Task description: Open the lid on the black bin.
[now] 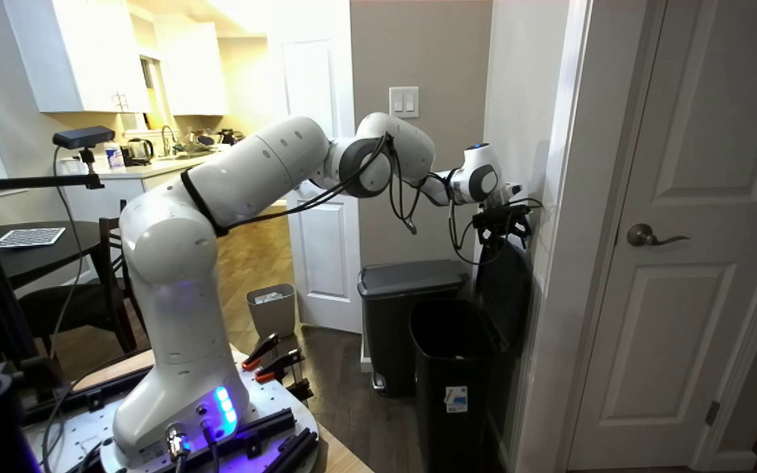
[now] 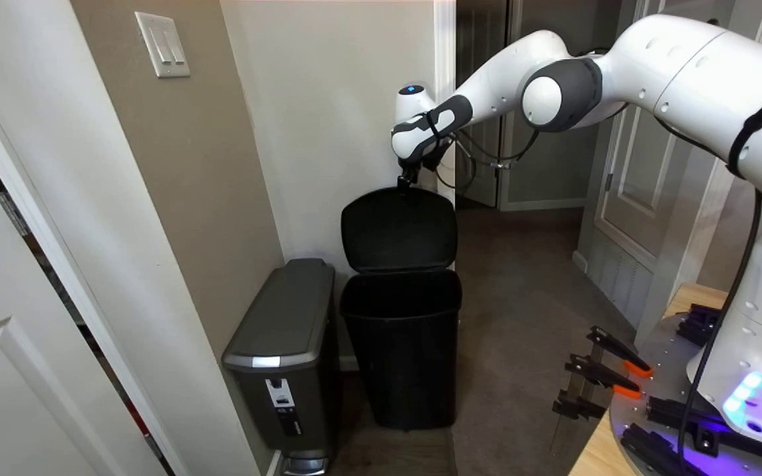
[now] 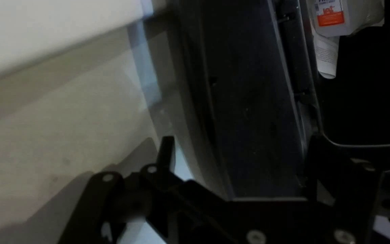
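Lid [image 2: 399, 231] stood raised near the pale wall [image 2: 328, 99], along the rear of the black bin [image 2: 404, 363], leaving its mouth uncovered. At the lid's top edge, the gripper [image 3: 241, 139] had its fingers [image 3: 166, 152] spread wide, one to either side; contact could not be told. Beside the black bin was the grey bin [image 2: 282, 311]; inside the former lay a pale bottle [image 3: 352, 18].
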Action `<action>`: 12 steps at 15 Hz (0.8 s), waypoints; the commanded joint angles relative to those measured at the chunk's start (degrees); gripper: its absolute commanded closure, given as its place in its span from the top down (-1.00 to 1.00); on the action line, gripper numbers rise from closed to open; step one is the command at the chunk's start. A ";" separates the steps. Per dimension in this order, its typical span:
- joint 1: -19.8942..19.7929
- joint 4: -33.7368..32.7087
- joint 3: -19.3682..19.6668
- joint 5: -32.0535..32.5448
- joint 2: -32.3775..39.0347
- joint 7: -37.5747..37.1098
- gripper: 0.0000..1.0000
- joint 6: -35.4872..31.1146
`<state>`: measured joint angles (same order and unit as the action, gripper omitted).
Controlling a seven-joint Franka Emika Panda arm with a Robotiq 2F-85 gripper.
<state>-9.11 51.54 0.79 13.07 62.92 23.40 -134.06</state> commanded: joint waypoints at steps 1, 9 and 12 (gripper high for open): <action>0.44 -0.96 1.11 -0.43 -0.37 0.93 1.00 2.28; 2.48 2.10 3.06 1.02 -3.84 -0.72 1.00 1.40; 3.73 3.74 3.82 1.43 -6.33 -1.63 1.00 0.93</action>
<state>-6.83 50.98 3.33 13.39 60.93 23.29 -132.96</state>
